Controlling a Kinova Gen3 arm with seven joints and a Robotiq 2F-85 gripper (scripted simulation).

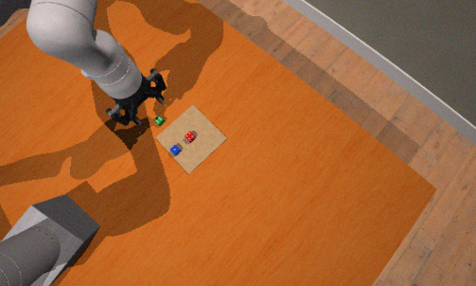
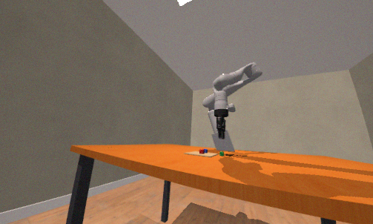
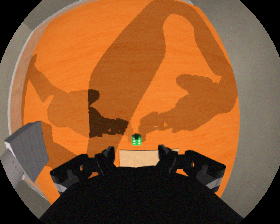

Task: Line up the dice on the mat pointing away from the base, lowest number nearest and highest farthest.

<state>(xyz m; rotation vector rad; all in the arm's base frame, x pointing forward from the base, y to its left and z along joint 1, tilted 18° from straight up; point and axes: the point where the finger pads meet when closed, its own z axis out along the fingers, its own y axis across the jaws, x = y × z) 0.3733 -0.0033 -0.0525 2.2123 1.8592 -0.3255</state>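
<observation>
A tan mat [image 1: 194,141] lies flat on the orange table. A red die [image 1: 189,136] and a blue die [image 1: 175,150] sit on it, the blue one near its edge on the base side. A green die [image 1: 159,120] lies on the bare table just off the mat's left corner. My gripper [image 1: 137,101] hangs well above the table, left of the green die, open and empty. In the side view the gripper [image 2: 221,134] is high over the green die [image 2: 222,153]. The wrist view shows the green die [image 3: 136,139] beyond a strip of the mat [image 3: 138,157].
The robot's grey base block [image 1: 50,223] stands at the table's near left. The arm's shadows fall across the table left of the mat. The table's edges lie far from the mat.
</observation>
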